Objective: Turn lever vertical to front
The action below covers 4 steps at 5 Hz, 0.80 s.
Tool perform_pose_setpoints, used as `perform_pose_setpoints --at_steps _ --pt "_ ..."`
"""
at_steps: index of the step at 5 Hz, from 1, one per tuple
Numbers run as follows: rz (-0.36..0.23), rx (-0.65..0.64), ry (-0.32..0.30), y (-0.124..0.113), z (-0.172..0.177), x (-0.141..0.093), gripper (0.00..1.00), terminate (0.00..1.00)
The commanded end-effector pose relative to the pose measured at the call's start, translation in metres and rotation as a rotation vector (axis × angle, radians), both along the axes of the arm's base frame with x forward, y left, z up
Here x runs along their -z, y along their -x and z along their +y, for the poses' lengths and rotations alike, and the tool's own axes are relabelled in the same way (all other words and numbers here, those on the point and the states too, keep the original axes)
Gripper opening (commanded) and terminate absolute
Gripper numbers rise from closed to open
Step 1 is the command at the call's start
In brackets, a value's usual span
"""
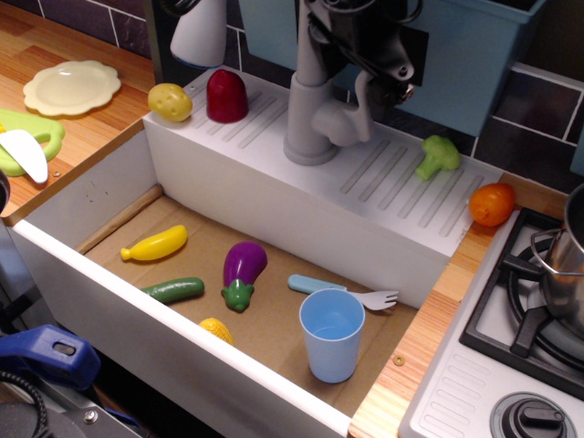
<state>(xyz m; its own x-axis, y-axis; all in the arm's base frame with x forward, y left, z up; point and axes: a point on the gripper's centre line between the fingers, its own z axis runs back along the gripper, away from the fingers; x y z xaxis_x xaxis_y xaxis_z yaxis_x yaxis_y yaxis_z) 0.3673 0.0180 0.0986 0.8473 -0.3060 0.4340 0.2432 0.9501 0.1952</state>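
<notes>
- Your claw (394, 84) is hovering at the surface's back edge, just above the lever (363, 96); I cannot tell whether it is apart or together
- The lever is standing upright on the faucet (310, 109) stub, probably awaiting your forward pull

Matt grey plastic lever (363, 95), glossy plastic eggplant (243, 266), wooden counter (91, 128).

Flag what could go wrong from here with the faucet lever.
1. The lever stands upright on the faucet stub, and the pincer is right beside its tip; whether it grips the lever is unclear, so it could slip off when it turns.
2. The arm blocks the lever's upper end from this camera, so checking its final angle may be unreliable.
3. The broccoli sits close on the ridged drainboard; a wide swing forward could knock it into the sink.
</notes>
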Motion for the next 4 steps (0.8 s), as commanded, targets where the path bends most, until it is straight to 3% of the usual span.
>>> perform_pose_setpoints --at_steps 1,2,4 --pt "-0.055 -0.001 0.029 -0.012 -0.003 -0.017 0.00 0.00" --pt "-0.058 -0.031 0.042 -0.004 -0.011 -0.012 0.00 0.00" --pt "-0.041 -0.095 0.062 0.034 -0.020 0.001 0.00 0.00"
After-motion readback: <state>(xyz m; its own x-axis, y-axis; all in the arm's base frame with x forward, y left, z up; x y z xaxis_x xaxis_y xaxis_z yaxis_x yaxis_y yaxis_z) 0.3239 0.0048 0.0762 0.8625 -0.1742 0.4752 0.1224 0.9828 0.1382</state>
